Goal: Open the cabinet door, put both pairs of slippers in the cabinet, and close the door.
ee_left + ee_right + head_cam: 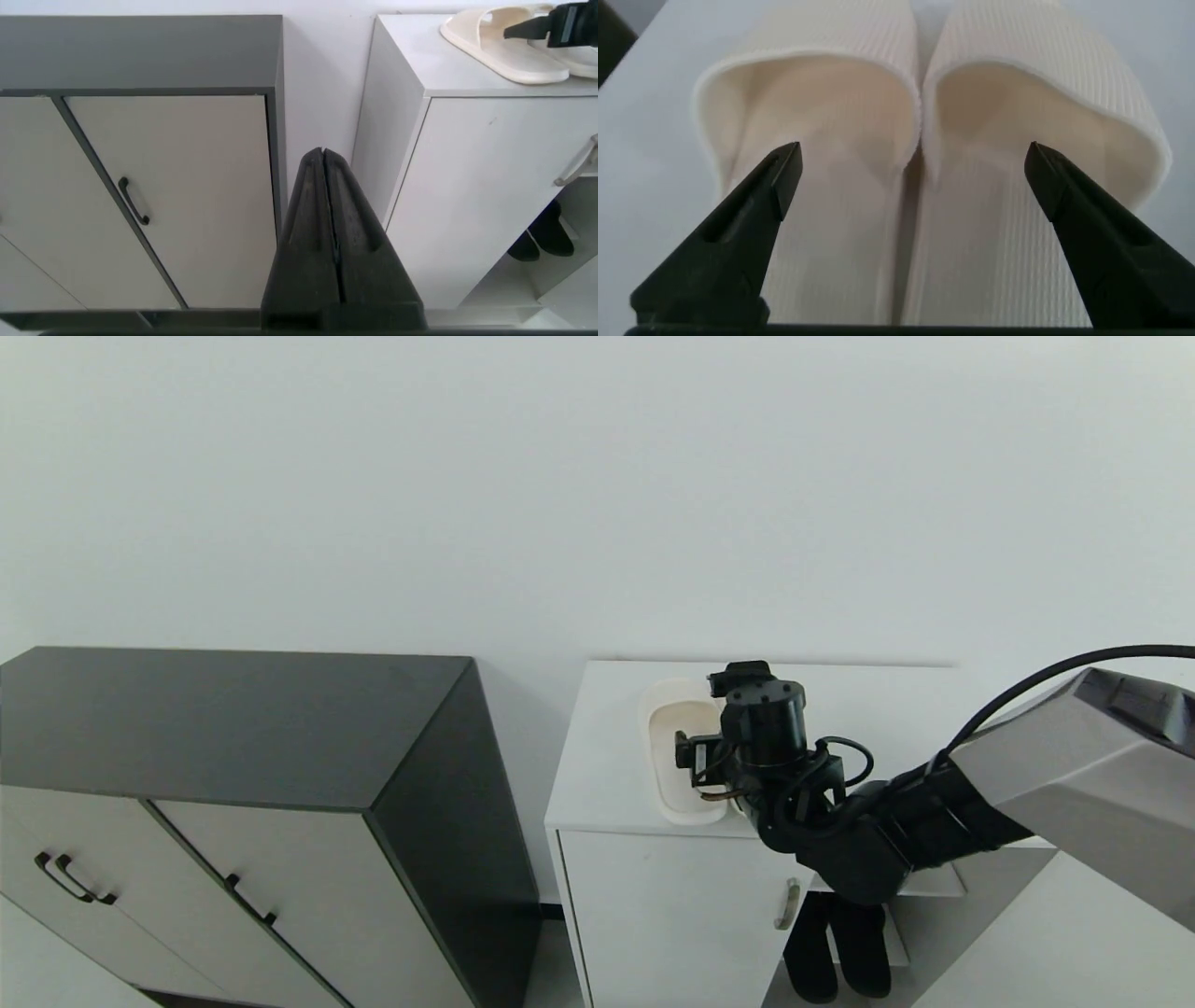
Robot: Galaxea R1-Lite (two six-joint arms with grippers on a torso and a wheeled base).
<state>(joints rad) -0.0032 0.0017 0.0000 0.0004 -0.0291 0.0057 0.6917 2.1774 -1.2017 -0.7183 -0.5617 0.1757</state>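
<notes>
Right wrist view looks down on the pair of cream ribbed foam slippers [971, 233]. They lie side by side, touching along their inner edges, with rounded open mouths and fine grooves running over the straps. The right gripper [913, 154] hangs over them with its black pointed fingers [747, 224] spread wide, one over each slipper and neither closed on anything.

From the head view, the pair sits on the flat top of the small white cabinet [607, 747], near its front edge. Below, a smooth white door panel [672, 915] carries a slim pale metal handle [787, 903]. Beside it the cabinet stands open, and a pair of black slippers [834, 947] stands on the floor of the lower compartment, toes inward.

The left gripper [323, 159] is low in front of the gap between the two cabinets. Its matte black fingers are pressed flat together with nothing between them.

Just beside the white cabinet stands a wider cabinet with a dark grey top [233, 719] and pale doors bearing curved black handles [135, 201], all closed. A plain white wall [597, 476] runs behind both.
</notes>
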